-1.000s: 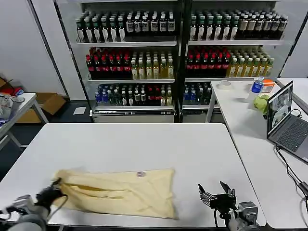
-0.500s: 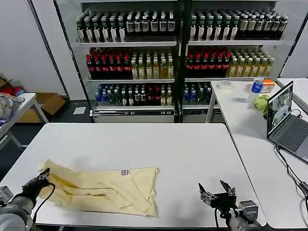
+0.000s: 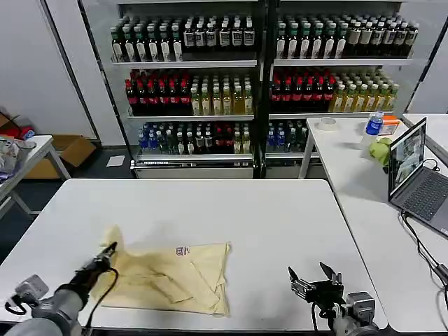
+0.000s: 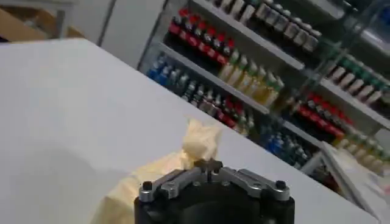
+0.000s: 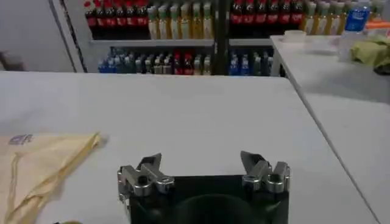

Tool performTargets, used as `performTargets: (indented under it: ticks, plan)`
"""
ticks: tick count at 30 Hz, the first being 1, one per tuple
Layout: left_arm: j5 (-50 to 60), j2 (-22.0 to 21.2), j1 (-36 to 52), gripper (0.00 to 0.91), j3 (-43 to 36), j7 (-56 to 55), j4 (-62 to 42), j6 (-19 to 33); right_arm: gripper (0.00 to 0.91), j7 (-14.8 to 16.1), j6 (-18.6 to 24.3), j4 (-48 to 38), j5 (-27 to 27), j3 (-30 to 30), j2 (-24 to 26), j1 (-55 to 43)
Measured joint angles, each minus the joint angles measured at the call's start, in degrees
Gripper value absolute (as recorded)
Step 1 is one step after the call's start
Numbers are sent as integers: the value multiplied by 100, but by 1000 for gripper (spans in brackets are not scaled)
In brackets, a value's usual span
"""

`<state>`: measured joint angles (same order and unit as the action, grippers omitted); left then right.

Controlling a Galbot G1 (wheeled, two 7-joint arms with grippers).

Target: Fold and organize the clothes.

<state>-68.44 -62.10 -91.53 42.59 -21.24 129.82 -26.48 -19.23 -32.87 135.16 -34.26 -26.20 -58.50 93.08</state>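
A: Lower left of frame?
B: Left gripper (image 3: 108,250), clamped on a raised corner of the clothes (image 3: 168,276); garment spread on the tabletop (image 3: 266,217).
A: Lower right?
B: Right gripper (image 3: 313,278), fingers spread apart, nothing held, above the tabletop.

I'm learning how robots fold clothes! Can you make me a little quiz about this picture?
1. True or false: the left gripper is pinching the cream garment.
2. Are the right gripper fingers open or shut?
3. The neck label faces: A) up, B) down, hidden.

Key:
1. True; it lifts one end of the fabric above the white table.
2. Open, hovering near the table's front edge, holding nothing.
3. A.
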Motion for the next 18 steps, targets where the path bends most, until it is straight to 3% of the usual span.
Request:
performTargets:
  ticks: [18]
  plan:
    - [2783,-349,151,10,-1893,-699,172,-142,907,-17,-15,-56,23,45,-66,-65]
